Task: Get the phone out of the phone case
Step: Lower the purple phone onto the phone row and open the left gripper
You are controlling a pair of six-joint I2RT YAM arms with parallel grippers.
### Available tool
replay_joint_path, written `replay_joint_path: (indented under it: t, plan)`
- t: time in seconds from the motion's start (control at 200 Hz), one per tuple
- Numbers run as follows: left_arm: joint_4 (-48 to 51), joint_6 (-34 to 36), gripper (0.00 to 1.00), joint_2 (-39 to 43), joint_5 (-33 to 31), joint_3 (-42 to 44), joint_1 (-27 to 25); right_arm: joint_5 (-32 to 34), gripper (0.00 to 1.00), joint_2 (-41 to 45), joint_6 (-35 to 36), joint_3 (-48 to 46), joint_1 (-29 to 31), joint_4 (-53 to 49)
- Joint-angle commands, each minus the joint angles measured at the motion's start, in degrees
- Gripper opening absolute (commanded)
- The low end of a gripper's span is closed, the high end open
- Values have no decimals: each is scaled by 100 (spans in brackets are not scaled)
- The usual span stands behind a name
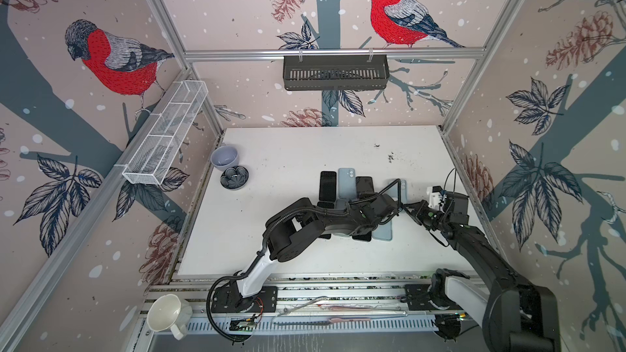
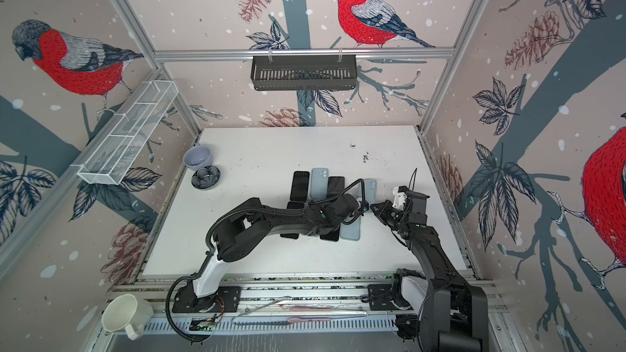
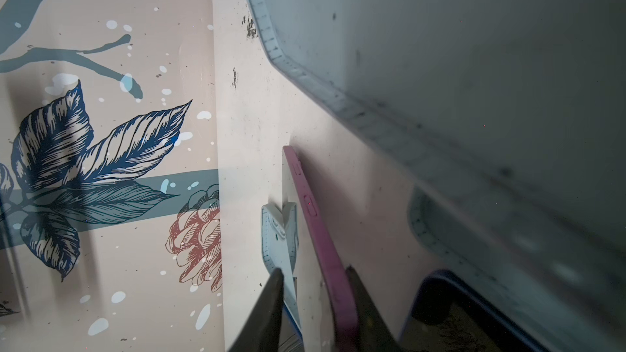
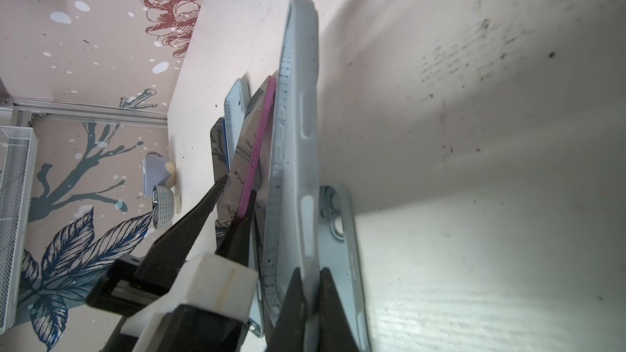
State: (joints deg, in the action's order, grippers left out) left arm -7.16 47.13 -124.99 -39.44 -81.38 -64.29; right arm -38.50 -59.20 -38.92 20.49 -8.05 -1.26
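Note:
A pale blue phone case (image 4: pixel 298 150) stands on its edge, and my right gripper (image 4: pixel 310 286) is shut on its side wall. In the left wrist view the same case (image 3: pixel 440 62) fills the upper right close up. The phone (image 4: pixel 257 137), pink-rimmed with a dark screen, leans on its edge just beside the case and outside it. My left gripper (image 3: pixel 314 270) is open astride the phone (image 3: pixel 320 231). One finger rests against the pink rim and the other stands clear of it. In both top views the two grippers (image 1: pixel 393 206) (image 1: pixel 408 206) meet right of centre, where the left arm hides the phone.
Black phones (image 1: pixel 328 186) and more pale blue cases (image 1: pixel 347 182) lie in a row under and behind the left arm. A lilac cup (image 1: pixel 225 157) and a dark dish (image 1: pixel 234 177) sit at the back left. A white mug (image 1: pixel 167 313) stands on the front rail. Baskets (image 1: pixel 166 133) (image 1: pixel 335 72) hang on the walls.

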Motion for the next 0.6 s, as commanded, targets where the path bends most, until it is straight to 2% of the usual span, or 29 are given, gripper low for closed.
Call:
replay_joint_path:
  t: [0.0, 0.17, 0.595]
  plan:
    - [-302, 81, 47, -30, 16, -30, 18, 17, 1, -107, 144, 75, -10, 227]
    - [-330, 85, 52, -104, -2, -94, 48, 51, 1, -336, 244, 206, -5, 214]
    - [-216, -15, 76, -254, 110, -297, 143, 80, 1, -783, 385, 350, -15, 302]
